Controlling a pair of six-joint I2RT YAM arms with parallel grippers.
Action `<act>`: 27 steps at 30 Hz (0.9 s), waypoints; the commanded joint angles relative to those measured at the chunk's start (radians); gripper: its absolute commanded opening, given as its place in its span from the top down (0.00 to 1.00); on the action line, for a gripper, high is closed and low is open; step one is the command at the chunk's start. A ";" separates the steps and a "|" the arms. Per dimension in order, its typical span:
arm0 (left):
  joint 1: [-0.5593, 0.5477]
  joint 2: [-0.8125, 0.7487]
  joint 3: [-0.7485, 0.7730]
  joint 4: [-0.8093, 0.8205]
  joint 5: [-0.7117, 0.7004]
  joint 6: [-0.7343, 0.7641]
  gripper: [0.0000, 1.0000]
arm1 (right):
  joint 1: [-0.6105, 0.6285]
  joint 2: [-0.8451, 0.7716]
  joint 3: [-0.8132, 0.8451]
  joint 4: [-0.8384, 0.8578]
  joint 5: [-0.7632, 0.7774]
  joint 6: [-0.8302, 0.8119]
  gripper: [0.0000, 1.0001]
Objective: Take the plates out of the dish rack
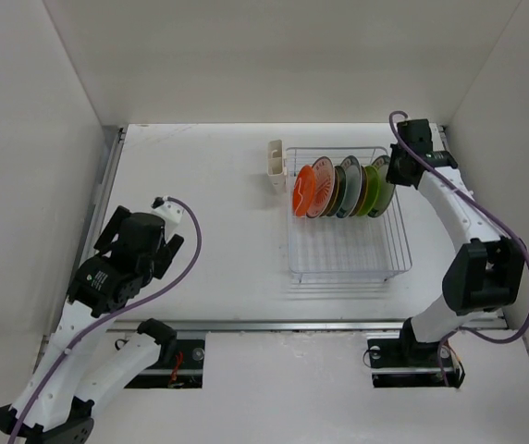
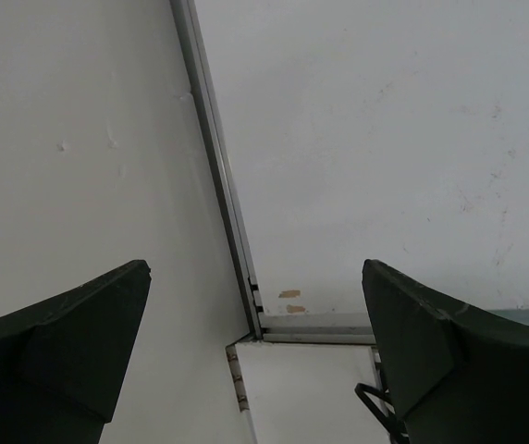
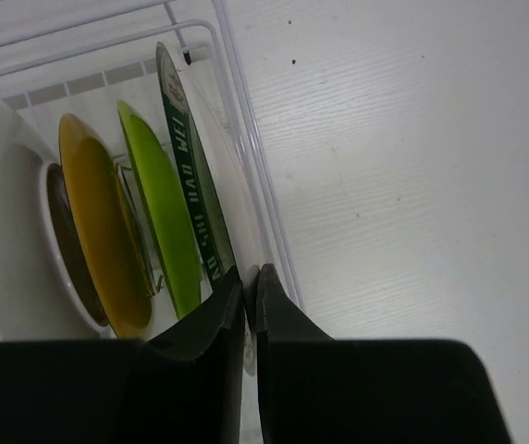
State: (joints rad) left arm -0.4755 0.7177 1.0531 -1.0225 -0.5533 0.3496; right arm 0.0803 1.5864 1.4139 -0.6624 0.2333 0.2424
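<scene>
Several plates (image 1: pixel 346 190) standing on edge in the wire dish rack (image 1: pixel 348 254). The teal-rimmed plate (image 3: pixel 189 185) is right in the right gripper (image 3: pixel 251 277) tips, then the lime plate (image 3: pixel 165 222), the yellow plate (image 3: pixel 107 240), and the orange plate (image 1: pixel 307 190) farthest off.

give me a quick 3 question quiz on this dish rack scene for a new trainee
1. True or false: the left gripper is open and holds nothing.
2. Which plate stands at the end of the dish rack where the right gripper is? A) orange plate B) white plate with dark green rim C) yellow plate
3. Fill in: in the top view, the cream cutlery holder hangs on the rack's ___ side.

Key: 1 true; 2 B; 3 left.
</scene>
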 commanded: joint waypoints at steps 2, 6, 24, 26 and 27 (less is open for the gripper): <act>0.005 0.002 0.011 0.022 -0.016 -0.012 0.01 | 0.036 -0.098 0.118 0.008 0.150 0.061 1.00; 0.005 0.011 0.030 0.022 0.016 -0.012 0.01 | 0.076 -0.163 0.209 -0.054 0.297 0.041 1.00; 0.005 0.324 0.524 -0.077 0.587 -0.184 0.04 | 0.187 -0.468 -0.014 0.093 -0.296 0.187 1.00; 0.005 0.357 0.539 -0.088 0.596 -0.222 0.06 | 0.209 -0.457 -0.071 0.217 -0.386 0.266 1.00; 0.005 0.358 0.539 -0.067 0.574 -0.233 0.06 | 0.249 -0.435 -0.107 0.290 -0.441 0.290 1.00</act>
State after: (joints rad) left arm -0.4755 1.0439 1.5738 -1.0653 -0.0711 0.1967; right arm 0.2752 1.1011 1.3773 -0.6624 0.0715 0.4034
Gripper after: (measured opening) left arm 0.947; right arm 0.098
